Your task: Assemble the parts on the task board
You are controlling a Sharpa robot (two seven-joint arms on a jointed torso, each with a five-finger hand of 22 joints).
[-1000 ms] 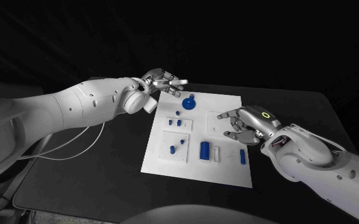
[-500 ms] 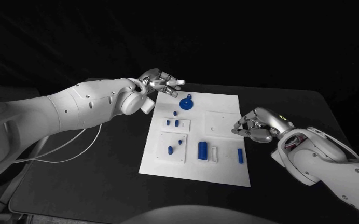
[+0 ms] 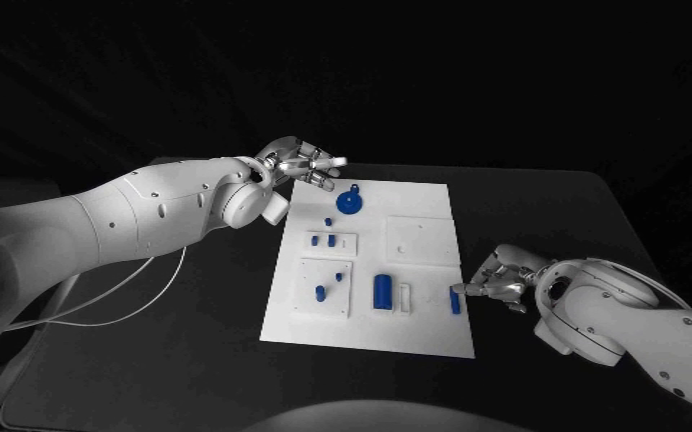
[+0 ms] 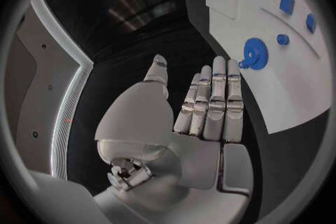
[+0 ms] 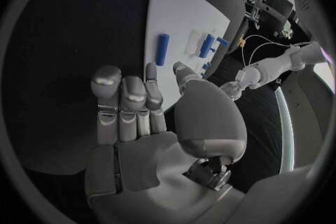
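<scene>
White task board (image 3: 426, 202) is seen lying flat on the black table (image 3: 577, 212), between the two arms. The left hand (image 3: 300, 164) is held above the board's far corner on the left arm's side, fingers extended side by side with the thumb apart, and nothing is gripped; this is confirmed in the left wrist view (image 4: 199, 106). The right hand (image 3: 500, 283) is positioned at the board's near edge on the right arm's side, fingers partly curled, thumb apart, nothing held (image 5: 140, 106).

Parts are noted on the board: a blue gear (image 3: 349, 202) near the far corner, just beyond the left hand; a large blue block (image 3: 382, 291) in the near row; a slim blue cylinder (image 3: 454, 299) lying loose just beside the right hand's fingertips; small blue pegs (image 3: 323, 240) in the middle.

Risks are judged as follows. The cylinder may be rolled away or pushed off the board edge if it is approached from the side by curled fingers. The board itself, seemingly unclamped, may be shifted by any lateral push, which would misalign the seats for later insertion. The gear may be knocked if the left hand is lowered without clearance.
</scene>
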